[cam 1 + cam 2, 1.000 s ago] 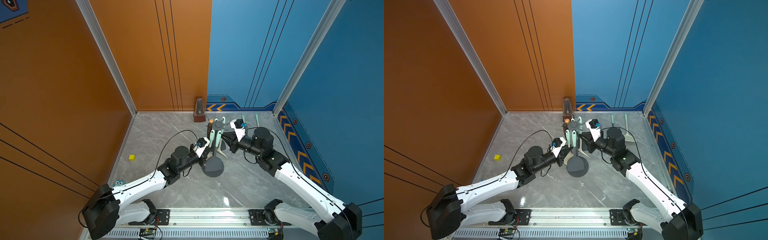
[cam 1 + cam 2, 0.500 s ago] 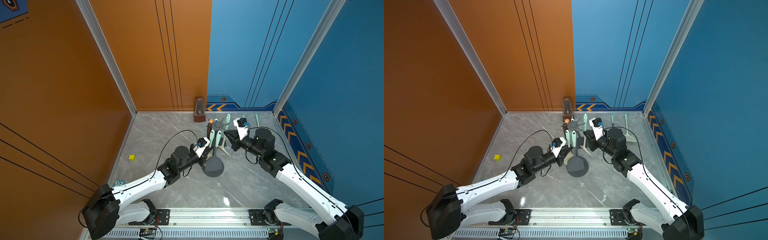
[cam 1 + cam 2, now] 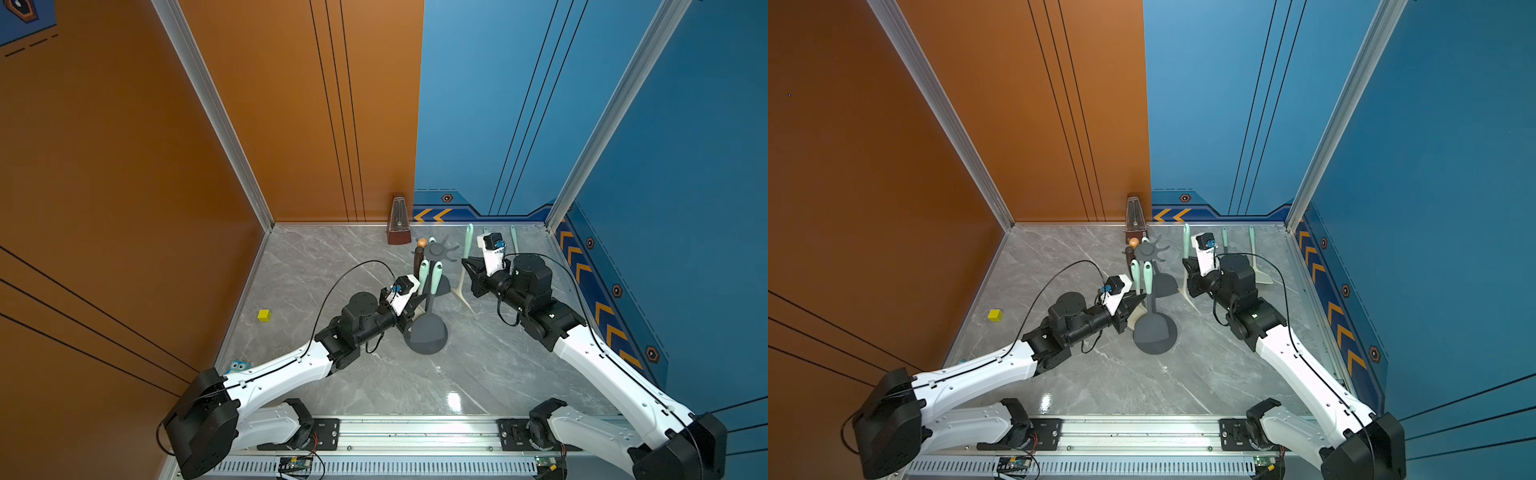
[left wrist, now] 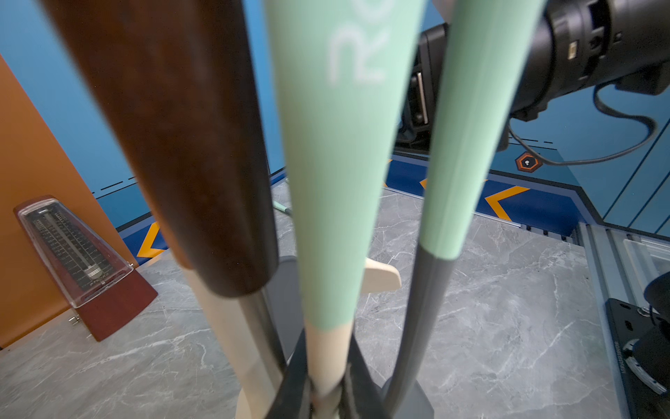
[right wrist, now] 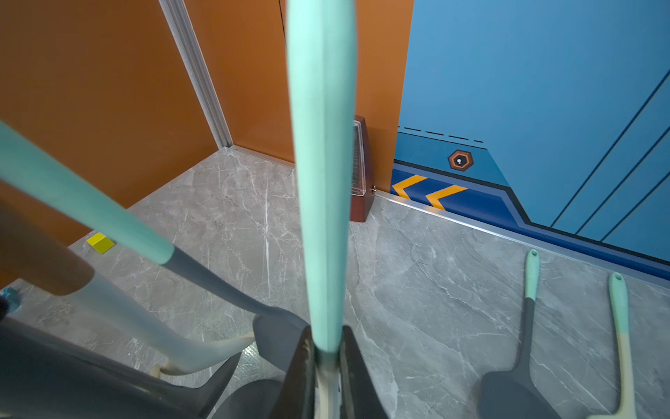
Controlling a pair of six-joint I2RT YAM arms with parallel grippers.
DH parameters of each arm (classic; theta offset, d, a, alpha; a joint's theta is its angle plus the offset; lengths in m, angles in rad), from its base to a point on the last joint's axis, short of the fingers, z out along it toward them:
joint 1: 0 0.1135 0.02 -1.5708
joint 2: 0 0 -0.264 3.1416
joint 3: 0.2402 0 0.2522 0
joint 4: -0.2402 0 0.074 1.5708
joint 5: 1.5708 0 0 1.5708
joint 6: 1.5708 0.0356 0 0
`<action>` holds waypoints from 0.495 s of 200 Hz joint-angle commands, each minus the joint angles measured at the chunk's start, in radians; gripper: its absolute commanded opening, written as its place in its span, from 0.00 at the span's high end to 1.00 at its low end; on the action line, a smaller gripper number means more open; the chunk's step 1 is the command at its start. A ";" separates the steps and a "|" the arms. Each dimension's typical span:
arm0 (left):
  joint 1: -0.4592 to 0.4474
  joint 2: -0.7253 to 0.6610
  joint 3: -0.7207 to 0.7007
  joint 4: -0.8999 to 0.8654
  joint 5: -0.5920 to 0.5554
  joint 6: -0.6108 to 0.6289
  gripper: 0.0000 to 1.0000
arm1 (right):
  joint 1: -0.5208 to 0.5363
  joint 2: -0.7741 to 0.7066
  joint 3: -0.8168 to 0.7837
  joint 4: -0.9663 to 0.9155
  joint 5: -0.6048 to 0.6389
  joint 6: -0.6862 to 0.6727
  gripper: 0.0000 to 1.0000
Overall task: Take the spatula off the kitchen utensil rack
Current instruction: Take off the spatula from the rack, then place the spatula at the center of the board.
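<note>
Right pincer [image 5: 328,357] clamps the spatula [image 5: 321,181] beside the rack [image 3: 438,250] — left pincer [image 4: 328,381] grips a hanging mint-handled utensil [image 4: 326,181].

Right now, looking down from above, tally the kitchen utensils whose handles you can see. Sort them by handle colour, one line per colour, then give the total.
mint-green handles: 6
brown handles: 2
Total: 8

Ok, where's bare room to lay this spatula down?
Free: grey marble tabletop between the dark grey star-topped utensil rack and the aluminium front rail; also between the yellow cube and brown metronome. Crowded: around the rack, and the back right corner, where a dark grey spatula and cream spatula lie.
</note>
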 commanded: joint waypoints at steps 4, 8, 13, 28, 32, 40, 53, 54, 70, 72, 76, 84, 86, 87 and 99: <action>0.002 -0.016 -0.018 0.000 -0.027 -0.011 0.89 | -0.023 0.029 0.062 -0.029 0.067 0.023 1.00; 0.001 -0.016 -0.019 -0.001 -0.028 -0.012 0.89 | -0.025 0.035 0.069 -0.033 0.072 0.025 1.00; 0.001 -0.017 -0.021 -0.001 -0.027 -0.013 0.89 | -0.029 0.041 0.074 -0.038 0.078 0.026 1.00; 0.001 -0.017 -0.021 0.000 -0.029 -0.013 0.89 | -0.040 0.059 0.096 -0.047 0.096 0.033 1.00; 0.001 -0.018 -0.021 0.000 -0.030 -0.012 0.89 | -0.043 0.065 0.102 -0.048 0.102 0.035 1.00; 0.002 -0.019 -0.022 0.000 -0.030 -0.013 0.89 | -0.048 0.075 0.114 -0.052 0.115 0.040 1.00; 0.001 -0.022 -0.024 -0.001 -0.031 -0.013 0.89 | -0.061 0.092 0.136 -0.063 0.125 0.048 1.00; 0.001 -0.021 -0.023 -0.001 -0.031 -0.013 0.89 | -0.062 0.094 0.139 -0.064 0.126 0.049 1.00; 0.001 -0.024 -0.026 0.001 -0.032 -0.013 0.89 | -0.076 0.122 0.171 -0.084 0.144 0.063 1.00; 0.001 -0.024 -0.026 0.000 -0.032 -0.013 0.89 | -0.078 0.125 0.175 -0.087 0.145 0.066 1.00; 0.001 -0.026 -0.027 0.000 -0.033 -0.013 0.89 | -0.081 0.132 0.184 -0.091 0.149 0.069 1.00; 0.001 -0.026 -0.027 0.000 -0.032 -0.013 0.89 | -0.089 0.146 0.201 -0.100 0.155 0.075 1.00; 0.001 -0.028 -0.027 0.000 -0.033 -0.013 0.89 | -0.090 0.151 0.207 -0.102 0.155 0.077 1.00; 0.001 -0.027 -0.028 0.000 -0.032 -0.013 0.89 | -0.091 0.152 0.208 -0.105 0.155 0.078 1.00; 0.001 -0.027 -0.029 0.000 -0.032 -0.013 0.89 | -0.101 0.178 0.239 -0.121 0.151 0.089 1.00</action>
